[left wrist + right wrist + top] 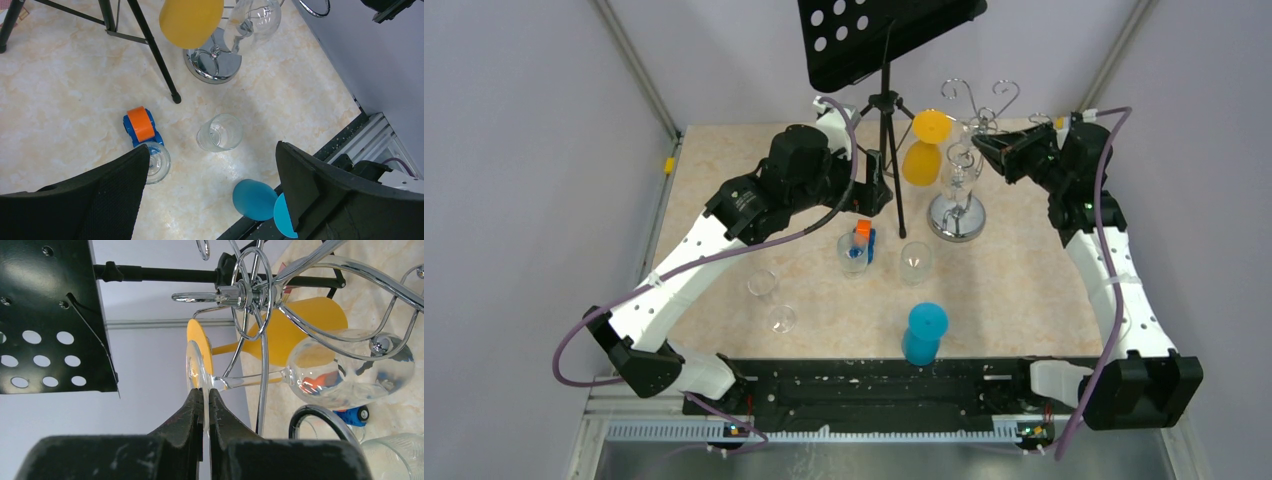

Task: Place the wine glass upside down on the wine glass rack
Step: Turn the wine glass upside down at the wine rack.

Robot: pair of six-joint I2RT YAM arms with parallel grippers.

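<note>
Clear glass, pinched by its foot: the right gripper (202,392) is closed on the rim of the disc-shaped foot of the wine glass (350,371). The stem runs away from the fingertips to the bowl, which lies beyond them among the chrome wires of the wine glass rack (240,295). In the overhead view the glass hangs bowl-down just ahead of the gripper, close to the rack's central post and above its domed base. A yellow glass (295,330) already hangs inverted just past the clear one, on the side away from the fingers. The left gripper (212,167) is spread wide with nothing between its fingers. It hovers well back from the rack, over a clear tumbler (220,132) and a blue and orange toy (141,127).

Step in hand, as judged: seating the foot on a hook arm. Whether the stem has already entered a wire slot cannot be told. Done well, the stem slides fully along the slot, with the foot level above both wires and clear of the yellow glass. The fingers should part only once the wires carry the foot, then draw straight back in the foot's plane so the glass is not dragged off.
</note>
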